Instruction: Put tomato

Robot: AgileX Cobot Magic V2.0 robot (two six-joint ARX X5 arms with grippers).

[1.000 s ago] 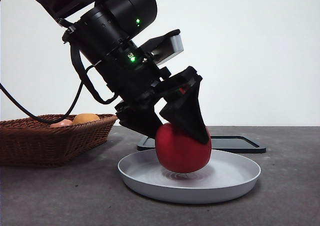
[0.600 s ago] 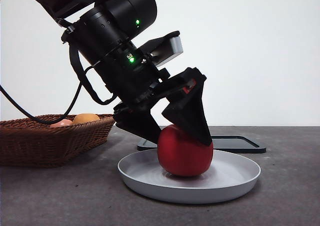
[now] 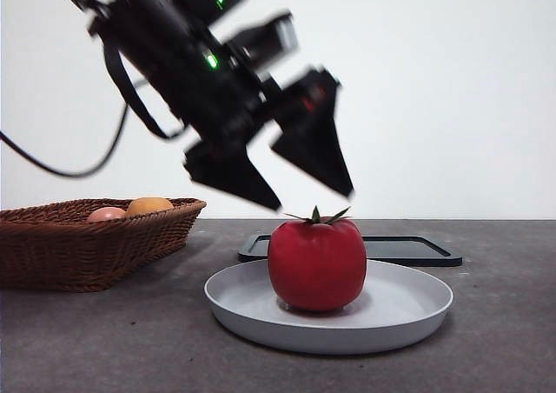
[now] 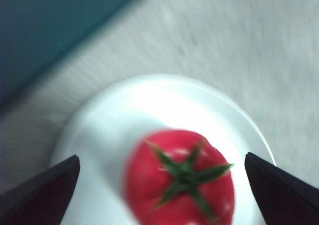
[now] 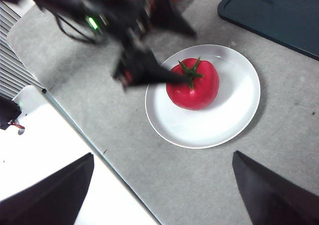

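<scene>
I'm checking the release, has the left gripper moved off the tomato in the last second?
Yes. The left gripper has lifted clear, jaws open, above the tomato, which sits upright on the white plate.

Left end effector (image 3: 317, 200) hangs tilted, jaws spread wide; right end effector (image 5: 162, 192) waits high, jaws apart.

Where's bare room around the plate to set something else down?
Bare table borders the white plate on the side away from the black tray. In the front view the strip between the basket and plate is bare. The open left gripper crowds the space above the tomato.
</scene>
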